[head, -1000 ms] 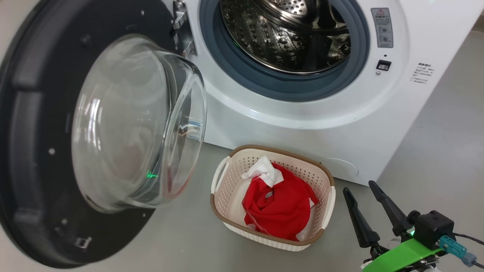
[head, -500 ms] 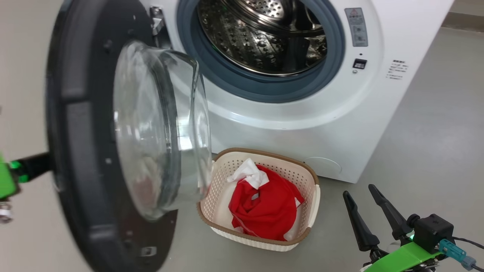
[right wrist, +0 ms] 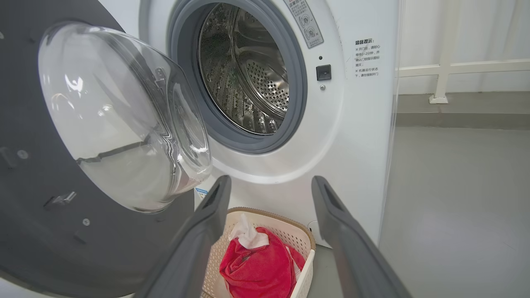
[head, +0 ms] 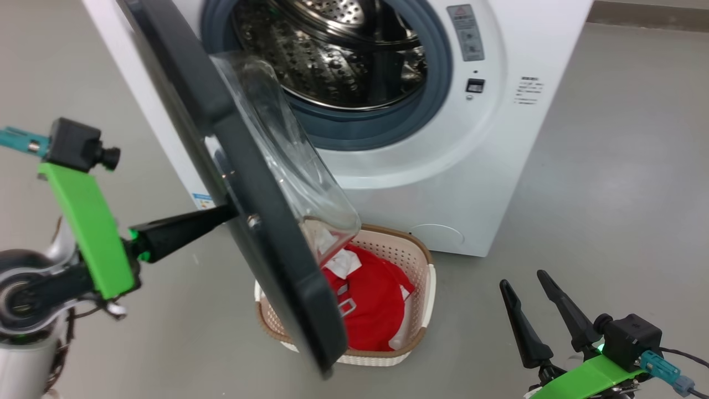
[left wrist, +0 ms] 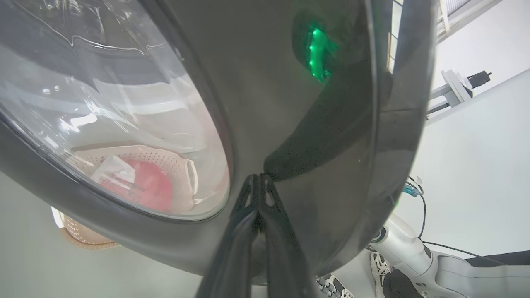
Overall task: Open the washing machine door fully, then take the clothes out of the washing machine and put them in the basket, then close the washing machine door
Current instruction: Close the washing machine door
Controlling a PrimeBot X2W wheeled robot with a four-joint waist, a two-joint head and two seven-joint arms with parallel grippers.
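Left gripper (head: 232,211) (left wrist: 258,179): fingers pressed together, nothing between them, tips set against the outer black face of the washing machine door (head: 277,266) (left wrist: 314,124). Arm reaches in from the left.

Right gripper (head: 523,280) (right wrist: 271,182): fingers spread wide, holding nothing, low at the near right above the floor (head: 609,221), well apart from the door.

Door hinged on the left of the opening, standing partway swung, nearly edge-on to the head view. Its glass bowl (head: 288,160) (right wrist: 116,124) bulges toward the washing machine (head: 498,166) (right wrist: 356,136). Grey rubber ring (head: 437,83) and perforated drum (head: 332,55) (right wrist: 244,82) open to view behind it.

Basket (head: 426,260) (right wrist: 302,244) on the floor just in front of the machine's lower front. In the head view the door's lower edge overlaps its left side. Clothes (head: 371,305) (right wrist: 256,269) lie bunched inside the basket, red with white parts. In the left wrist view they show through the door glass (left wrist: 149,186).
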